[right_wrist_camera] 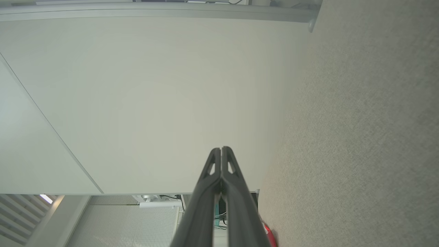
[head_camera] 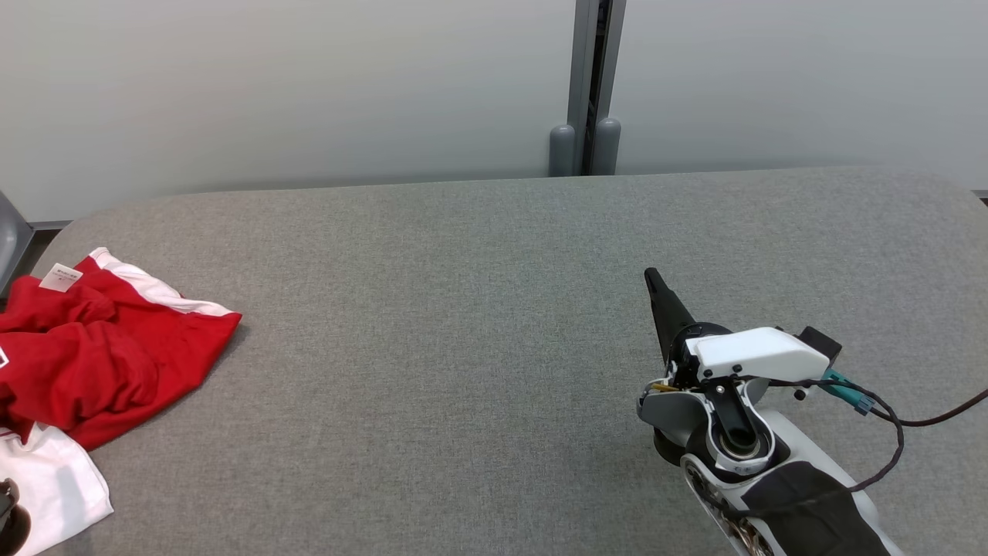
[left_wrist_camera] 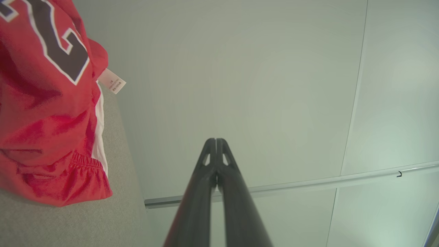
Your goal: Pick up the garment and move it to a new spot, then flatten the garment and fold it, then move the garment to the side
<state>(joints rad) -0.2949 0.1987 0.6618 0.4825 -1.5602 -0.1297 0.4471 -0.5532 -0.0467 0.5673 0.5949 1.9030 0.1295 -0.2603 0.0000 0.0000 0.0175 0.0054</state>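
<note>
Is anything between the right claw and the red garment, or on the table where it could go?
Nothing visible does. Only bare grey table separates the shut right claw from the crumpled red garment at the table's left end.

red-and-white garment point(head_camera: 108, 355), grey table point(head_camera: 478, 309)

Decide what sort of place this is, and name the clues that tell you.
Probably an indoor robot test room or lab rather than a home: a wide table covered in grey cloth, plain pale wall panels behind it, and a crumpled red-and-white garment lying at the table's left end.
</note>
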